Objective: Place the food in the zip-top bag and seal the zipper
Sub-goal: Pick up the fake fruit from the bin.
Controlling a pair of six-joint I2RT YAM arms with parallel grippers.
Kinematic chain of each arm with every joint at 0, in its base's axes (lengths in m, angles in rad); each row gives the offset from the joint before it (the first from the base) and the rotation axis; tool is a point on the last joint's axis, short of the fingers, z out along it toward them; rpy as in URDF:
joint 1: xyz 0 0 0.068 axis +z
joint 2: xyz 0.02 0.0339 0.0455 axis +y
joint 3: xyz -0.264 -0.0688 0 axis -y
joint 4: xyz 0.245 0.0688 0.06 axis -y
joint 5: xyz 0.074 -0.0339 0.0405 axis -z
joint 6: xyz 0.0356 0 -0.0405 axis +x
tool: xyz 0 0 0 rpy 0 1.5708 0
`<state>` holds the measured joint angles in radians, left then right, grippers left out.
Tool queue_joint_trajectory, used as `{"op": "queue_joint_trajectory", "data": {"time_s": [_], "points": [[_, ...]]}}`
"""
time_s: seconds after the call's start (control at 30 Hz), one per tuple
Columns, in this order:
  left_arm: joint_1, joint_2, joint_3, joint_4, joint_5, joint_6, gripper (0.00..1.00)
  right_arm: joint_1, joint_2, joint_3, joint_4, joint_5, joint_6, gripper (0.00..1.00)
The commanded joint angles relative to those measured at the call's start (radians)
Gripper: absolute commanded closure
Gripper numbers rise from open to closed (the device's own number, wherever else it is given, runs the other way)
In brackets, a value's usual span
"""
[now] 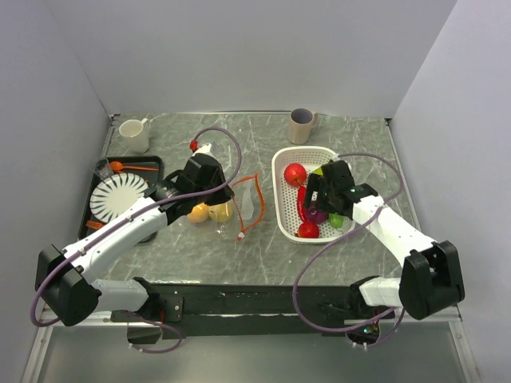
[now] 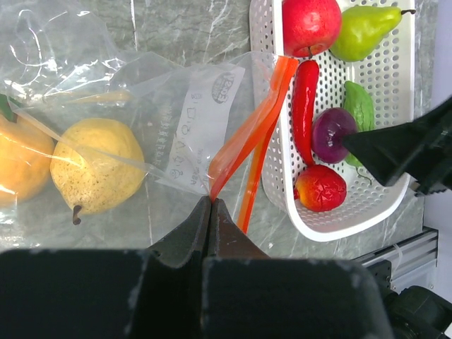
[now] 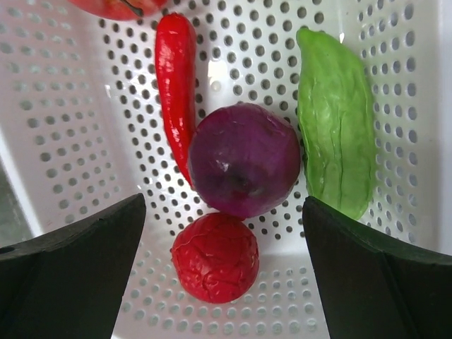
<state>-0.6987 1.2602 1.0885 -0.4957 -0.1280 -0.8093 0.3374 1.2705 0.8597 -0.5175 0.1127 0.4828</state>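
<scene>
The zip-top bag [image 2: 141,106] is laid out on the table [image 1: 200,255], all clear floppy film, with a dimpled yellow pear [image 2: 95,173] and an orange [image 2: 21,162] already tucked inside. Its orange-red zipper [image 2: 247,134] is unsealed and bowed open, probably because the left pincer [image 2: 210,205] is clamped tight on the film by the mouth. Over in the white perforated basket [image 3: 70,141], the right pincer [image 3: 224,212] is spread wide over a glossy purple onion [image 3: 244,159], nothing gripped yet.
</scene>
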Motion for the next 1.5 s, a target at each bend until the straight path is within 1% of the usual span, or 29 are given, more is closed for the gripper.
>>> {"op": "queue_joint_trajectory", "data": {"time_s": [0.0,0.3,0.43,0.57,0.63,0.7,0.73,0.9,1.13,1.27,1.33,1.47], "points": [[0.004,-0.010,0.007,0.032,0.008,-0.002,0.99,-0.015,0.059,0.016,0.036,-0.002,0.011,0.02],[0.004,-0.010,0.004,0.037,0.011,0.006,0.99,-0.026,0.167,0.032,0.076,0.007,0.005,0.05],[0.004,-0.010,0.002,0.039,0.011,0.005,0.99,-0.032,0.201,0.044,0.080,-0.013,-0.004,0.10],[0.004,-0.010,0.007,0.026,0.001,0.006,0.99,-0.032,0.217,0.039,0.088,-0.021,0.000,0.11],[0.004,-0.018,0.002,0.034,0.002,0.007,0.99,-0.034,0.221,0.036,0.091,-0.028,-0.001,0.15],[0.004,-0.018,0.001,0.034,0.004,0.007,0.99,-0.032,0.217,0.032,0.097,-0.034,-0.001,0.18],[0.004,-0.016,0.001,0.034,0.004,0.007,0.99,-0.034,0.211,0.030,0.102,-0.039,-0.003,0.25],[0.004,-0.007,0.007,0.026,0.007,0.007,0.99,-0.034,0.191,0.024,0.103,-0.051,-0.001,0.38],[0.004,-0.012,-0.007,0.036,0.008,0.007,0.99,-0.034,0.145,0.022,0.105,-0.064,-0.012,0.42],[0.004,-0.004,0.004,0.029,0.007,0.009,0.99,-0.032,0.106,0.006,0.129,-0.103,-0.032,0.42],[0.004,-0.005,0.005,0.034,0.008,0.009,0.99,-0.034,0.084,-0.004,0.135,-0.108,-0.036,0.44],[0.004,0.001,0.005,0.039,0.019,0.010,0.99,-0.032,0.052,-0.016,0.139,-0.137,-0.044,0.45]]}}
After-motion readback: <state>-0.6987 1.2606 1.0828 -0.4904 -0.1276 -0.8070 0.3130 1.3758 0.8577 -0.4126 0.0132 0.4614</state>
